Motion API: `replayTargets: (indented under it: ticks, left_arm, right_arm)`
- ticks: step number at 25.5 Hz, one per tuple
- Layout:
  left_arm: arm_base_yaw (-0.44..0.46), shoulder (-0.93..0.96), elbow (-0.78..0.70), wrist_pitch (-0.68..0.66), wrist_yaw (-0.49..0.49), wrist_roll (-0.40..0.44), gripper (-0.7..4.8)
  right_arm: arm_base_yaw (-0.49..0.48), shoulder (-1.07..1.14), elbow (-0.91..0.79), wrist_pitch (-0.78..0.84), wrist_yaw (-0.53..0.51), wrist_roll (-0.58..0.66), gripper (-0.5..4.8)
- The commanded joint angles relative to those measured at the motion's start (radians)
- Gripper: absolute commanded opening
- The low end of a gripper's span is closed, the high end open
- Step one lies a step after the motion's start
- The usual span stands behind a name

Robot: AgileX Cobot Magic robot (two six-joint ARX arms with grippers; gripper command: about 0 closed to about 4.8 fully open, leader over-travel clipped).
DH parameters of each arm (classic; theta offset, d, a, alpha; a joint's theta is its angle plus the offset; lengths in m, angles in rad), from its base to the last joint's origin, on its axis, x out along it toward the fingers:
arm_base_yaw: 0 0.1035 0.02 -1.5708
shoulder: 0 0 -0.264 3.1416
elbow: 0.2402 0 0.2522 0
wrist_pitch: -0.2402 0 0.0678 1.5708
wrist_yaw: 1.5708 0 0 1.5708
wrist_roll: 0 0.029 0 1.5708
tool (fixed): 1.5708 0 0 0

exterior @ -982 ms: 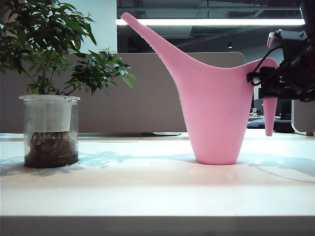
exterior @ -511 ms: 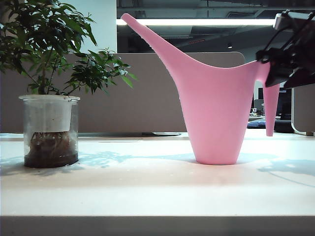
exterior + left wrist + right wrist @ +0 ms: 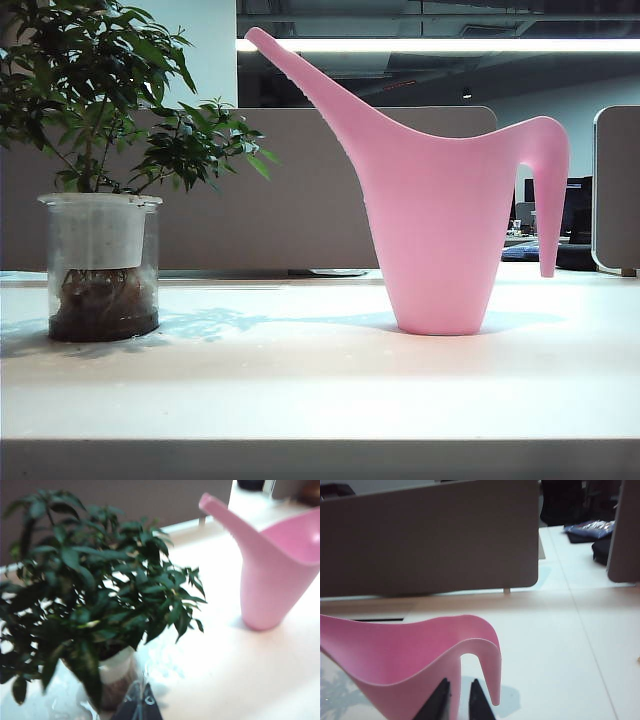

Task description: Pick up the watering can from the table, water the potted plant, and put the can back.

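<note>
1. On the table (image 3: 320, 390), right of the middle in the exterior view, the watering can (image 3: 440, 230) stands upright on its narrow base, untouched by either gripper
2. Its long thin spout (image 3: 300, 75) sweeps up and away toward the potted plant (image 3: 100, 200), so the can's length runs across the tabletop from the handle side to the plant side
3. The curved handle (image 3: 548, 190) arches off the opposite side and hangs down with its free end above the table
4. Right gripper (image 3: 459, 700): seen only from its wrist camera, it sits just behind and above the handle (image 3: 487, 665), its two dark fingers (image 3: 479, 702) close together with a slim gap, gripping nothing; the can's open rim lies ahead of the fingertips
5. Left gripper (image 3: 137, 707): only a dark tip shows at the frame edge, right by the plant's glass jar; its jaws are fully shut on nothing
6. From the left wrist camera the leafy shrub (image 3: 95, 595) fills the space directly in front of that gripper, and the pink can (image 3: 280, 570) stands well beyond it, its spout aimed back toward the foliage
7. A grey partition (image 3: 300, 190) stands behind the table, with dark items on a farther desk past the right gripper
</note>
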Motion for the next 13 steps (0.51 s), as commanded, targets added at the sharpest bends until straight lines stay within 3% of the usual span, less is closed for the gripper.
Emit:
replayTargets:
  ticks: [1,4,6,9,12,13]
  left_arm:
    - [0.0,-0.094,-0.09,0.099,0.005,-0.008,-0.05]
    - [0.0,-0.185,-0.173,0.145,0.038,-0.007,-0.05]
    - [0.0,-0.253,-0.223,0.155,0.042,-0.008,-0.05]
    - [0.0,-0.32,-0.265,0.103,-0.006,-0.042,-0.05]
    - [0.0,-0.344,-0.287,0.056,-0.098,-0.119,-0.05]
    - [0.0,-0.347,-0.298,0.053,-0.109,-0.11,-0.05]
  right_arm:
    - [0.0,-0.152,0.003,-0.193,-0.003,0.004,0.44]
    - [0.0,-0.256,0.003,-0.344,-0.002,0.004,-0.07]
    - [0.0,-0.32,0.003,-0.436,0.01,0.005,-0.06]
    - [0.0,-0.411,0.003,-0.527,0.012,0.005,-0.05]
    - [-0.002,-0.48,0.001,-0.515,0.028,0.005,-0.06]
    - [-0.002,-0.5,0.001,-0.508,0.04,0.005,-0.06]
